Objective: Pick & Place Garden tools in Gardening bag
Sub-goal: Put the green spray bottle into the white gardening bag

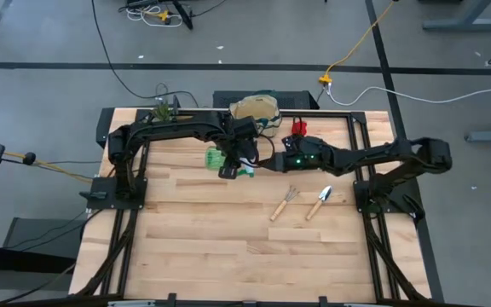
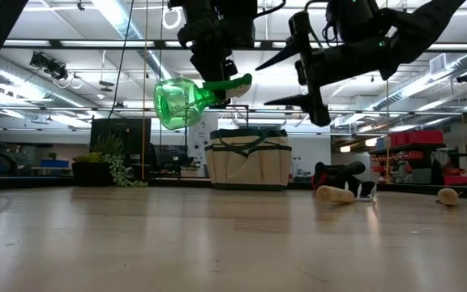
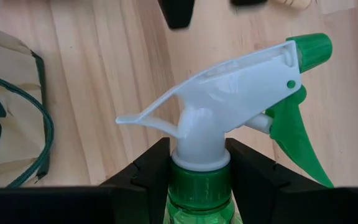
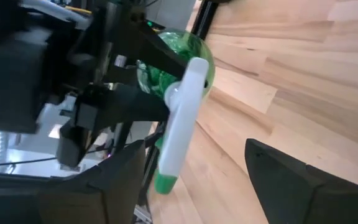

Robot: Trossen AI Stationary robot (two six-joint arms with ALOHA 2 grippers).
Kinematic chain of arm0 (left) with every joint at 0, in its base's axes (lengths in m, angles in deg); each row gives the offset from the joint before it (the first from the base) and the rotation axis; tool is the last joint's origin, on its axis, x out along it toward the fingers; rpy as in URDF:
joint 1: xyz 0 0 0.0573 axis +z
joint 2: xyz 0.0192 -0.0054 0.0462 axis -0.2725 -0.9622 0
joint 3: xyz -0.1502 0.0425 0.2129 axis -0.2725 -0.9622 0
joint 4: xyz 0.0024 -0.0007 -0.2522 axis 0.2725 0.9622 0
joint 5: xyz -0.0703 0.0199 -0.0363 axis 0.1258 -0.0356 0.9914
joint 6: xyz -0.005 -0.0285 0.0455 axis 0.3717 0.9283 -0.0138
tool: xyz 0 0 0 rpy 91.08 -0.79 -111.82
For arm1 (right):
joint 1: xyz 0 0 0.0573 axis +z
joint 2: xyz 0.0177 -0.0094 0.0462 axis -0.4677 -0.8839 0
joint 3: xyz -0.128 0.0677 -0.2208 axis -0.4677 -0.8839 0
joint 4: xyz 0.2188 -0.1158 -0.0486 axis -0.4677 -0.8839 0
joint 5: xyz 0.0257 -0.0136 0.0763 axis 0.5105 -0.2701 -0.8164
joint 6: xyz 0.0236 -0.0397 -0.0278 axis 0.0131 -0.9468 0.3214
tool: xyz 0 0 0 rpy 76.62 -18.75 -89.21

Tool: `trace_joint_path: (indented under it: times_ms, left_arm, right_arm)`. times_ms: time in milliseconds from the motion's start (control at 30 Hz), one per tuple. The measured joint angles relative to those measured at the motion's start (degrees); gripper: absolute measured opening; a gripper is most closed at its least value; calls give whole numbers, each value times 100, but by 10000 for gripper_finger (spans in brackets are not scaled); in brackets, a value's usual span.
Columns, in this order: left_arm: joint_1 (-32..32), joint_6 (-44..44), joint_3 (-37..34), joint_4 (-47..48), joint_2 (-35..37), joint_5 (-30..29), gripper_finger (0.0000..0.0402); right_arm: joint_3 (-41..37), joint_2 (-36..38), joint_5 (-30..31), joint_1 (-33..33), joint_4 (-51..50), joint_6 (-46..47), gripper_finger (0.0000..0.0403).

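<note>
We see the left gripper [image 3: 199, 180] clamped on the green spray bottle [image 2: 178, 101] neck, mid-frame, airborne; the right gripper [image 2: 298, 77] gapes apart beside it; bag [image 2: 248, 160] behind.

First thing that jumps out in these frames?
The green spray bottle held in the air above the table, the left gripper clamped on its neck below the white trigger head. Right beside it, the right gripper hangs with fingers spread wide, holding nothing. The beige gardening bag stands at the far edge; the rake and trowel lie on the table by the right arm's base.
</note>
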Motion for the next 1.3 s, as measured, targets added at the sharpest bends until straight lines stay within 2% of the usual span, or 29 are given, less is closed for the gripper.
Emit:
trace_joint_path:
  times_ms: [333,667,800,1067,1300]
  left_arm:
    - [1,0,0,-39,0,2,149]
    - [1,2,0,-37,0,13,149]
    - [1,2,0,-35,0,15,149]
    - [1,2,0,-24,2,13,149]
    - [1,3,0,50,2,-84,149]
  right_arm:
    - [0,-651,-61,-57,1050,312,276]
    - [27,-767,-67,-57,1343,464,276]
    - [261,-767,-70,-57,1156,458,276]
    - [975,-767,-220,-94,-42,164,276]
    - [893,-765,-387,-101,-184,235,276]
